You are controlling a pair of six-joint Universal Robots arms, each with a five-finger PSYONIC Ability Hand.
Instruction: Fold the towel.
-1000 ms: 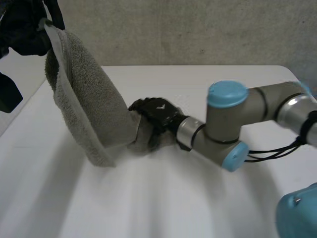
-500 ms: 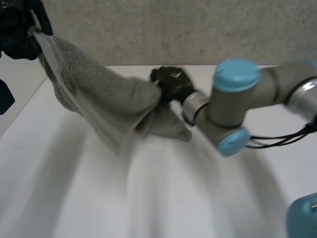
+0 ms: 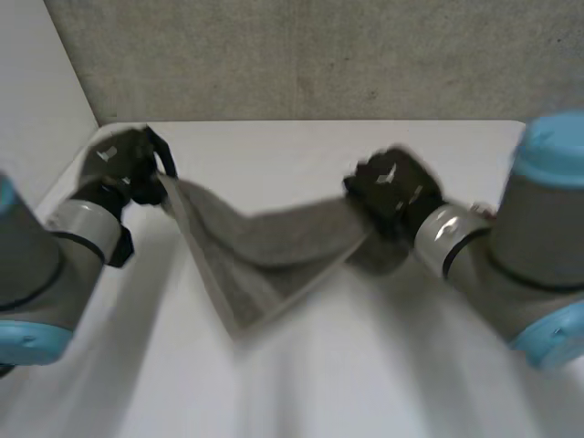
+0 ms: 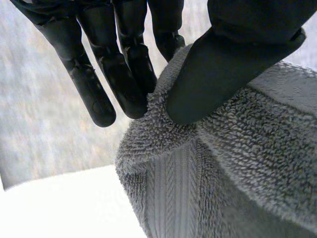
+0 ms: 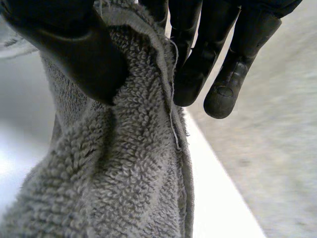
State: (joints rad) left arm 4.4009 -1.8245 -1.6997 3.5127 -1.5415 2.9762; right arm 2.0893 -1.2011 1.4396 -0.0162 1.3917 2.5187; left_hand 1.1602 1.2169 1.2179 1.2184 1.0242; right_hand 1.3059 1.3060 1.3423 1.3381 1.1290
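Observation:
A grey terry towel (image 3: 265, 255) hangs stretched between my two hands above the white table (image 3: 274, 146), its middle sagging to a point. My left hand (image 3: 123, 164) pinches one upper corner of the towel (image 4: 223, 163) between thumb (image 4: 223, 79) and fingers (image 4: 124, 74). At the other end my right hand (image 3: 392, 192) grips the opposite upper corner; in its wrist view the thumb (image 5: 69, 54) presses the towel (image 5: 124, 173) against the fingers (image 5: 213, 59).
A rough grey wall (image 3: 319, 55) stands behind the table's far edge. A white panel (image 3: 36, 100) rises at the far left. My right arm's blue-capped elbow (image 3: 547, 228) hangs over the table's right side.
My right hand rose from the table with a towel corner and swung right. The left hand came down and inward, so the towel now stretches between them.

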